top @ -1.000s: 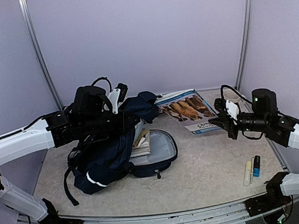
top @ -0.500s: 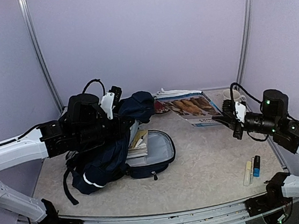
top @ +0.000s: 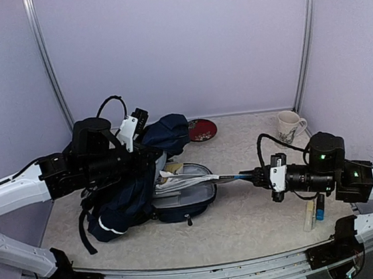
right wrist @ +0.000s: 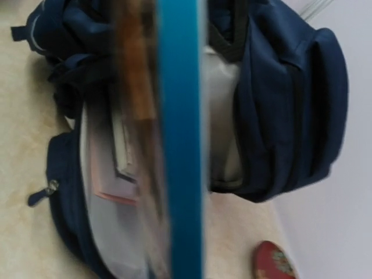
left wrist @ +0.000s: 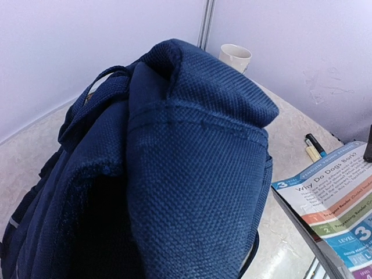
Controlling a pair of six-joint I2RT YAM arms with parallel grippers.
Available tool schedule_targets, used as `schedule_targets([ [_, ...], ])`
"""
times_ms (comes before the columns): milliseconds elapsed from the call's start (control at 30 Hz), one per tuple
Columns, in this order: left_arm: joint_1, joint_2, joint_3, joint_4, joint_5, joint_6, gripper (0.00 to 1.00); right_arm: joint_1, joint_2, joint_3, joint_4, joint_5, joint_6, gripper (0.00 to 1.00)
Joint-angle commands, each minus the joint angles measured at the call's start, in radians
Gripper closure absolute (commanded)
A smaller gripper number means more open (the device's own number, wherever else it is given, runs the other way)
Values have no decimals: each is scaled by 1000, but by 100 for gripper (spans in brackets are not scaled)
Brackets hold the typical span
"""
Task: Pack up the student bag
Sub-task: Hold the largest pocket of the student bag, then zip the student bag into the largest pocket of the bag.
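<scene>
Navy bag, bright booklet, mottled beige table (top: 250,223)

The student bag (top: 122,197) is navy with a white trim stripe and pale grey lining. The booklet (left wrist: 334,212) shows orange, teal and blue bands on white. At the bag's two o'clock sits a red patterned dish (top: 202,129), at three o'clock a white mug (top: 287,126).

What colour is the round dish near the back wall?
The dish is dark red; the top external view shows it best.
</scene>
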Motion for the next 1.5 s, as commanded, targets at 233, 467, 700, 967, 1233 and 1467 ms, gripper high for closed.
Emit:
schedule_targets([
  [233,-42,-116,-4,249,116,254,100,21,154,-65,296,373,-367,100],
  [467,-48,-134,-34,293,141,286,100,-31,282,-13,342,349,-492,100],
  [700,-62,-142,-68,301,188,321,100,-118,350,49,419,247,-414,100],
  [967,-59,-160,-90,306,186,336,100,-135,369,124,436,154,-368,100],
  [1233,-58,-179,-107,324,252,357,100,-135,575,129,617,266,-384,100],
  [1467,-56,-193,-121,329,274,365,100,-93,778,210,722,276,-406,100],
])
